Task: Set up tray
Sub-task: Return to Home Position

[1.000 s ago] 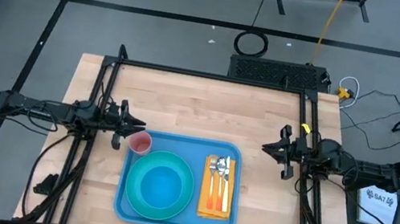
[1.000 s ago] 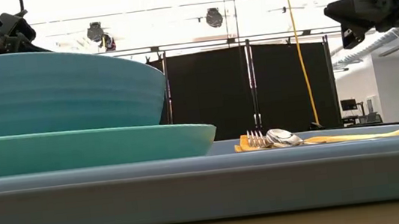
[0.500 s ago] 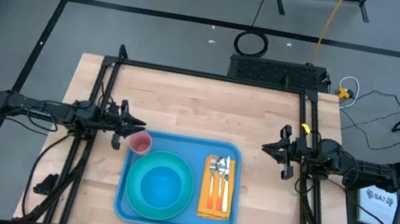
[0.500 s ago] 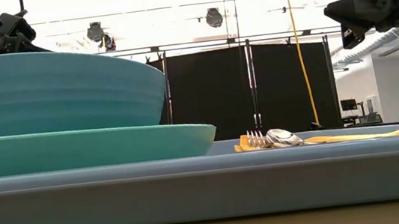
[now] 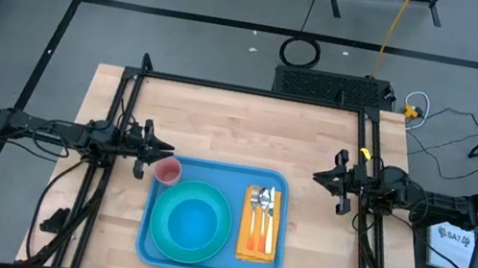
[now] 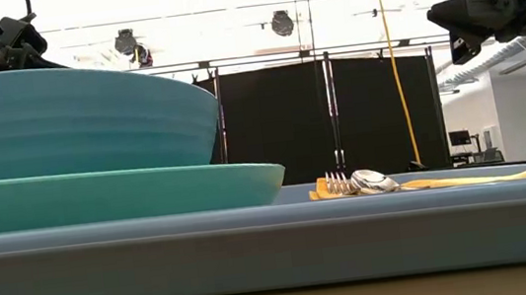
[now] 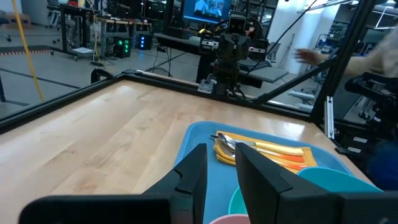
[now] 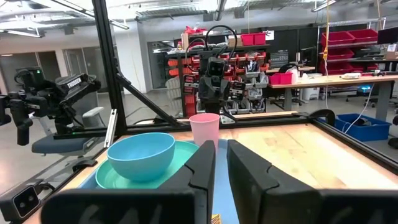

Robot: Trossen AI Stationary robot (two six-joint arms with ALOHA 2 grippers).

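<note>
Two arms, both drawn back to opposite side edges of the table (image 5: 240,125), each reaching inward above the wood.

Left gripper (image 5: 158,152): sits just off the tray's far left corner, close beside the pink cup (image 5: 167,172). Its wrist view shows the fingers only a narrow slit apart, with nothing between them.

Right gripper (image 5: 317,177): sits off the tray's far right corner, apart from the tray. Here the fingers are also nearly together, the slit thinner than on the left. It holds nothing.

Tray (image 5: 213,174): blue, rectangular, rounded corners. It lies flat on the near half of the table, between the two arms, with its long side running left to right.

Contents of the tray:
- Turquoise plate (image 5: 156,225) on the left half, with a lighter blue bowl (image 5: 192,224) standing upright in its middle. The low view confirms that the bowl rests on the plate.
- The cup stands upright in the far left corner, just beside the plate rim.
- Yellow-orange napkin (image 5: 245,245) on the right half, long side running near to far.
- Cutlery (image 5: 263,211), three pieces, lies side by side on the napkin, metal ends toward the far edge. The low view shows the fork tines (image 6: 339,184) and the spoon bowl (image 6: 374,180) close together. The high view does not show whether the pieces touch.
</note>
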